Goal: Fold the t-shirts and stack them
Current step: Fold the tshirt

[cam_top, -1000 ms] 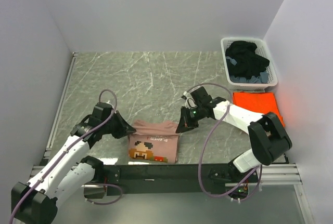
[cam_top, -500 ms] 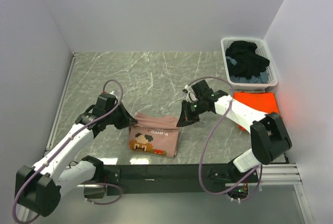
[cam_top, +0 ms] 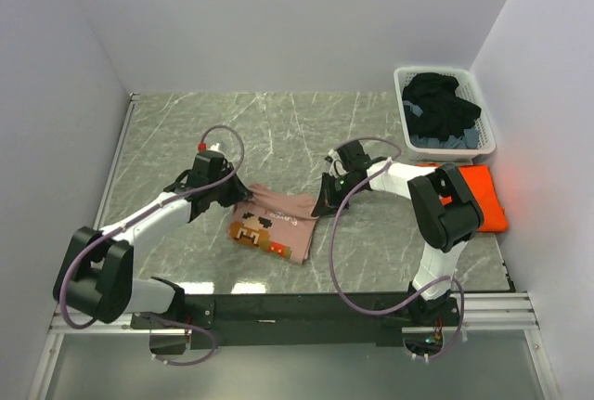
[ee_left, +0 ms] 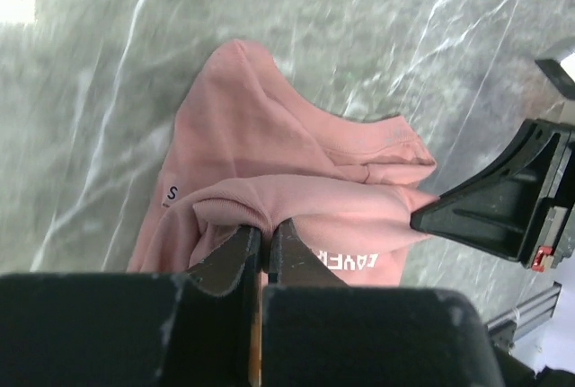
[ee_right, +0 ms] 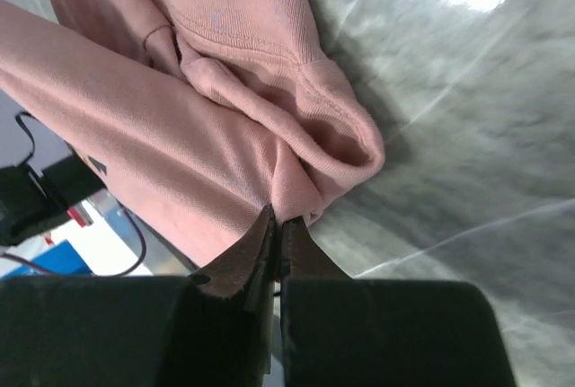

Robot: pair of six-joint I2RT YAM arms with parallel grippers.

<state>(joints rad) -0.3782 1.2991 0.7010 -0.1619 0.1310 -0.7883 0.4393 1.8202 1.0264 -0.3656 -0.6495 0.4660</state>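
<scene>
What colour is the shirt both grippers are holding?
Dusty pink; the shirt shows best in the left wrist view.

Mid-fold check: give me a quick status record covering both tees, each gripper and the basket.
pink tee: partly folded, graphic showing, on the table between the two arms
left gripper: shut, pinching a rolled edge of the pink tee
right gripper: shut, pinching the pink tee's opposite edge
orange tee: folded flat at the table's right side, near the basket
laundry basket: far right corner, holding dark clothes
stack: not yet made; the tees lie apart
</scene>
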